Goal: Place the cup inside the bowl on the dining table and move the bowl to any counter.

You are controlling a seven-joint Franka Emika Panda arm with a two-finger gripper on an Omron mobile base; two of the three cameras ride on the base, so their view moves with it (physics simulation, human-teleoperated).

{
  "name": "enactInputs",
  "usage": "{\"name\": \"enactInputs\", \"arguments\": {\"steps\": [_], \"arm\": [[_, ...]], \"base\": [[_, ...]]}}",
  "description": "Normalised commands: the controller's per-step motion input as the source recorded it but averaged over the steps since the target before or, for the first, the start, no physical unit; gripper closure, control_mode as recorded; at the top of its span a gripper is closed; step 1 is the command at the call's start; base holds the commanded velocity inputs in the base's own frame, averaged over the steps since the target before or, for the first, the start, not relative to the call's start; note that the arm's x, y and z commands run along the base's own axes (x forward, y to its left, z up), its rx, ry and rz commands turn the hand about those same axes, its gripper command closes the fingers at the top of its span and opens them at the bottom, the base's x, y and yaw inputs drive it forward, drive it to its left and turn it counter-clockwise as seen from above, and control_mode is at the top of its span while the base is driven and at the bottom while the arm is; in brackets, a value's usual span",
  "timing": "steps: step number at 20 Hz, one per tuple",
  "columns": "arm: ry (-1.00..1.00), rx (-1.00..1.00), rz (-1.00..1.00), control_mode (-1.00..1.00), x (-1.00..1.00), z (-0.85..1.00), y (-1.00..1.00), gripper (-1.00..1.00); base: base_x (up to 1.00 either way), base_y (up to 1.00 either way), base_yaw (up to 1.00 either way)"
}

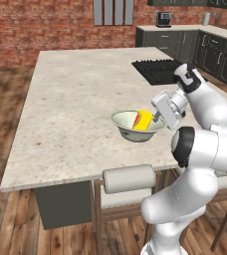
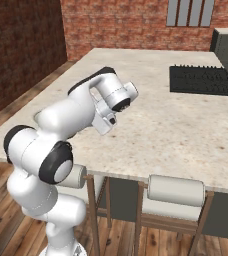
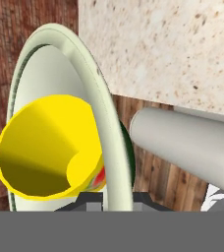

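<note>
The pale green-white bowl point(image 1: 130, 130) is over the dining table point(image 1: 70, 104) near its front edge. I cannot tell whether it rests on the top or hangs just above it. The yellow cup point(image 1: 145, 121) lies tilted inside the bowl against its right side. My gripper point(image 1: 157, 119) comes in from the right and is shut on the bowl's right rim. In the hand view the bowl's rim point(image 3: 109, 123) runs down between the two finger tips of the gripper point(image 3: 115, 199), and the cup point(image 3: 45, 147) shows its open mouth inside the bowl point(image 3: 40, 69).
A black cooktop point(image 1: 158, 69) is set into the table behind my arm. Two stools with padded roll backrests point(image 1: 129, 178) stand at the table's front edge. A counter point(image 1: 185, 29) with dark cabinets and a coffee machine point(image 1: 163, 19) runs along the back right.
</note>
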Motion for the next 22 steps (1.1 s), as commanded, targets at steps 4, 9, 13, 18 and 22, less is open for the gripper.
{"name": "enactInputs", "arguments": {"steps": [4,9,13,18,22], "arm": [[0.00,0.00,0.00,-1.00,0.00,0.00,0.00,1.00],[0.00,0.00,0.00,-1.00,0.00,0.00,0.00,1.00],[0.00,0.00,0.00,-1.00,0.00,0.00,0.00,1.00],[0.00,0.00,0.00,1.00,0.00,0.00,0.00,1.00],[0.00,0.00,0.00,1.00,0.00,0.00,0.00,1.00]], "base": [[0.00,0.00,0.00],[0.00,0.00,0.00],[0.00,0.00,0.00],[0.00,0.00,0.00],[-0.06,-0.22,0.00]]}}
